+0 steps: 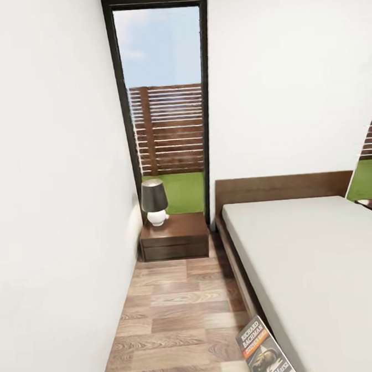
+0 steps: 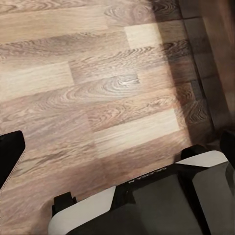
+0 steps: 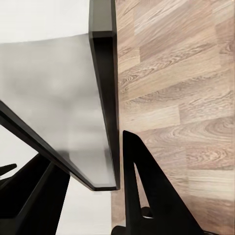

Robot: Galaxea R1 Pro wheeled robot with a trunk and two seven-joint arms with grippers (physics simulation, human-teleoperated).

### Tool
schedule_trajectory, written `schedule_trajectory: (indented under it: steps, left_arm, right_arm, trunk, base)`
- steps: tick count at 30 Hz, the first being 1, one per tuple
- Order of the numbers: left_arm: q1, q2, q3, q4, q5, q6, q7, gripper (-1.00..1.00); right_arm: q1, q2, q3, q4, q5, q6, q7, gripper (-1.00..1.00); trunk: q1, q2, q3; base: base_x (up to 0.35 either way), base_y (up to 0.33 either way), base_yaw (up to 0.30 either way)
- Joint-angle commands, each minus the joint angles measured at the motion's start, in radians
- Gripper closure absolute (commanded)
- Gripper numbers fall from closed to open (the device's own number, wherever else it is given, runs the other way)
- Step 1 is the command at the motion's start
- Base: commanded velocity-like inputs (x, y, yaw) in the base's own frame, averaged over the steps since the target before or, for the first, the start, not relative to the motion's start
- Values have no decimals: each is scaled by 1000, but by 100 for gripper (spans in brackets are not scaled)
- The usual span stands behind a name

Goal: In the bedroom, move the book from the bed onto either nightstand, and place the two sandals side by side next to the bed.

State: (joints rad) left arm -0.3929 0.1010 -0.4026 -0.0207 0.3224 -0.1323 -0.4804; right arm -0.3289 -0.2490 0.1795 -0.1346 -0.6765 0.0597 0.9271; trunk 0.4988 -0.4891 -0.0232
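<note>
Looking down the narrow strip of brown wood-plank floor (image 1: 178,314) from my head camera, I see a plain white wall (image 1: 47,190) on the far left; next comes the tall dark-framed window (image 1: 163,104), showing sky, a slatted wooden fence and green grass; below it, against the left wall, stands the small low dark brown wooden nightstand (image 1: 175,236) with a glossy flat top, and on its left part sits a little table lamp with a white round base and dark shade (image 1: 154,202); further right lies the large low bed with its pale grey-white mattress (image 1: 319,271), dark brown platform frame and headboard, the nightstand just beside the head end of the frame; the small thin paperback book with a dark cover, white "RICHARD BACHMAN" lettering and an orange band (image 1: 265,351) is at the bottom of the view, held tilted in my right gripper in front of the near left edge of the bed, its lower end cut off by the picture's edge.

My left wrist camera looks onto the plank floor and part of my own dark and white base (image 2: 161,200); I cannot tell how my left gripper stands.

My right wrist camera shows my right gripper (image 3: 83,191) with its dark fingers (image 3: 142,191) spread apart, gripping the book between them.
</note>
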Motion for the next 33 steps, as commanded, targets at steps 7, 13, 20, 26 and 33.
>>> schedule_trajectory:
  steps: [7,13,20,26,33]
  left_arm:
    - [-1,0,-9,1,7,-4,-3,-100]
    - [-1,0,-9,1,6,-4,-3,-100]
    - [-1,0,-8,1,7,-4,-3,-100]
    - [-1,0,-9,1,7,-4,-3,-100]
    - [-1,0,-9,1,6,-4,-3,-100]
  right_arm:
    - [-1,-1,6,1,-11,6,2,100]
    - [-1,-1,6,1,-11,6,2,100]
    - [0,0,6,1,-12,6,2,100]
    - [-1,0,6,1,-11,6,1,100]
    - [-1,0,6,1,-11,6,1,100]
  trunk:
    - [1,-2,-2]
    - [1,-2,-2]
    - [1,-2,-2]
    - [1,-2,-2]
    - [1,-2,-2]
  base:
    - [314,0,-6]
    - [244,0,0]
    - [22,0,0]
    - [161,0,0]
    - [321,0,0]
